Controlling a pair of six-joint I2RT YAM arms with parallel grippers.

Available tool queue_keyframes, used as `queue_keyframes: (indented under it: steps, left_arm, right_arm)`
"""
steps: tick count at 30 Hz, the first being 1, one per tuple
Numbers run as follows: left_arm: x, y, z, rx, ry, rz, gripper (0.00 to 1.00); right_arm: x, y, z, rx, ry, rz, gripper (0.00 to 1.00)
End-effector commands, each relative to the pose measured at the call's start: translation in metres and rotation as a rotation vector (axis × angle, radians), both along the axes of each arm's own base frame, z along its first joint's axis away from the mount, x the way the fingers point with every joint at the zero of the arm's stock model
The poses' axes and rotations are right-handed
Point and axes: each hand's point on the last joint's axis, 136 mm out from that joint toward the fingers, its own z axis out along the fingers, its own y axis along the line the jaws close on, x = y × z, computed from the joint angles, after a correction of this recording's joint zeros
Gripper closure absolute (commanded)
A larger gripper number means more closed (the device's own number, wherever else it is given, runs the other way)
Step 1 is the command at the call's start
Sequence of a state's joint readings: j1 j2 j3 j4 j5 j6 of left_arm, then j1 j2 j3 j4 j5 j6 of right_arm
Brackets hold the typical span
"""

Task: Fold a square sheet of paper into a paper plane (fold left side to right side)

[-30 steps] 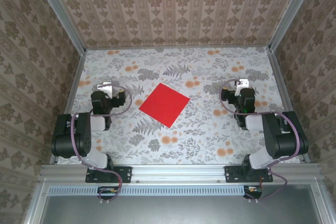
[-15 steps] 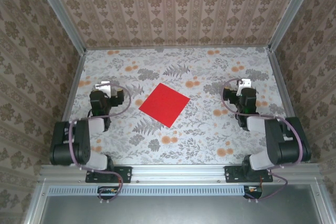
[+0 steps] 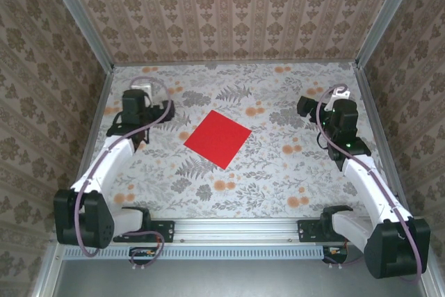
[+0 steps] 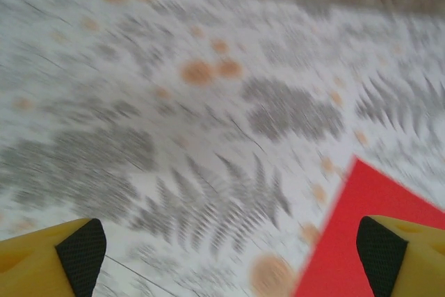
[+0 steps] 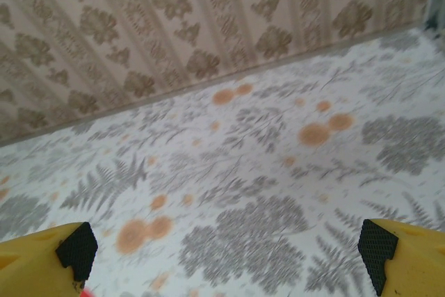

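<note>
The square sheet of paper (image 3: 217, 138) is bright red and lies flat on the table's middle, turned like a diamond, with no crease showing. The paper plane is out of view. My left gripper (image 3: 135, 106) hovers to the left of the sheet, open and holding nothing. In the left wrist view the sheet's corner (image 4: 361, 241) reaches in at the lower right, beside the right fingertip (image 4: 379, 252) of the open left gripper (image 4: 229, 255). My right gripper (image 3: 339, 113) hangs open at the far right, well away from the sheet. The right gripper (image 5: 228, 252) has bare tabletop between its fingers.
The table (image 3: 278, 179) has a cover printed with grey leaves and orange flowers. Patterned walls (image 3: 229, 12) close in the back and both sides, with metal posts at the corners. The back wall (image 5: 139, 39) stands close ahead in the right wrist view.
Both arms have unfolded and stretched forward, carrying the grippers farther from their bases toward the back of the table. The red sheet has not moved. Both grippers stay open.
</note>
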State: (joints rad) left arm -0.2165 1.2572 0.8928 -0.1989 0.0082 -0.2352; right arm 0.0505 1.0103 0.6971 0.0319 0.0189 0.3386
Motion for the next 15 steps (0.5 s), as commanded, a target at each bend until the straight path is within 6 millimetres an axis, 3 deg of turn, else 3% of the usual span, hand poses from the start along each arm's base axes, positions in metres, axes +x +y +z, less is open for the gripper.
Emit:
queue_keyframes:
  steps: [1,5,9,15]
  left_arm:
    - [-0.034,-0.045,-0.043,0.027,0.262,-0.141,0.07]
    - [-0.050,-0.108,-0.072,0.077,0.382,-0.320,0.14]
    - [-0.063,-0.157,-0.097,0.083,0.474,-0.446,0.24]
    - [-0.070,-0.194,-0.123,0.118,0.562,-0.523,0.38]
  right_arm:
    - [-0.017,0.020,-0.020,0.079,0.126,0.060,0.00]
    - [-0.018,0.029,-0.023,0.070,0.146,0.079,0.00]
    - [-0.017,0.032,-0.025,0.058,0.161,0.085,0.00]
    - [-0.017,0.037,-0.024,0.047,0.166,0.095,0.00]
